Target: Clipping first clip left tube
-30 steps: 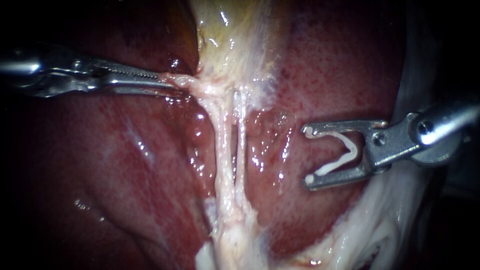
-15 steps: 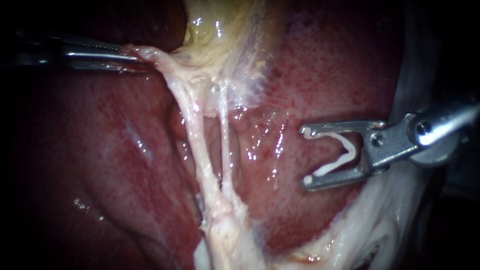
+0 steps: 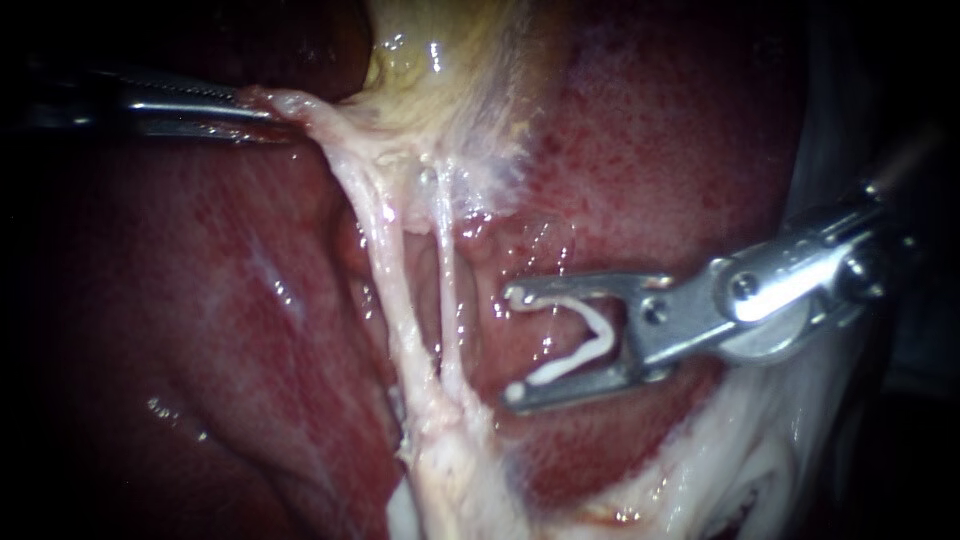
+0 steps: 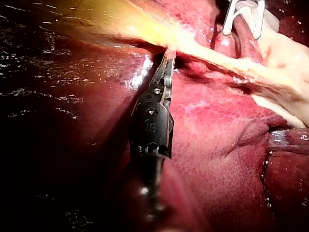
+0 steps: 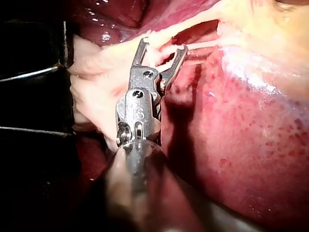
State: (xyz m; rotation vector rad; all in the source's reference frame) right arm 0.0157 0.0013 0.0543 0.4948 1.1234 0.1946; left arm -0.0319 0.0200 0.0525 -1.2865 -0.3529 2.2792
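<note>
Endoscope: wet dark-red liver (image 3: 200,300) fills the scene, and the edges go dark. The yellowish gallbladder (image 3: 450,60) is far centre, with white fatty tissue (image 3: 740,450) near right. Two pale tubes run from the gallbladder to near centre and join there. The left tube (image 3: 385,270) is thicker and slanted; the right tube (image 3: 447,290) is thin and just beside it, with a narrow gap between. The left instrument (image 3: 265,108) comes in far left, jaws pressed together on a pale strand (image 3: 300,105) at the gallbladder base, pulled taut. The right instrument (image 3: 515,345) comes in from the right with jaws spread wide and an open white clip (image 3: 590,340) seated between them, one leg against each jaw. The jaw tips are just right of the right tube and around neither tube. The right tube stands between the clip and the left tube

Left wrist: liver (image 4: 217,145) lies under and beside the shaft, dark on one side. The left instrument (image 4: 168,52) has narrow jaws closed on the pale strand where it meets the yellow gallbladder (image 4: 120,24). The right instrument (image 4: 242,34) is far ahead, its jaws apart over pale tissue, well apart from the left jaws

Right wrist: speckled red liver (image 5: 251,145) is beside the shaft. The right instrument (image 5: 164,46) has jaws spread, their tips touching or just short of pale tube strands ahead; cannot tell which is the left tube. The clip is hard to make out here. White fatty tissue (image 5: 96,72) lies beside the jaws. Thin metal rods (image 5: 34,72) sit in the dark beyond it, and what they are is unclear
</note>
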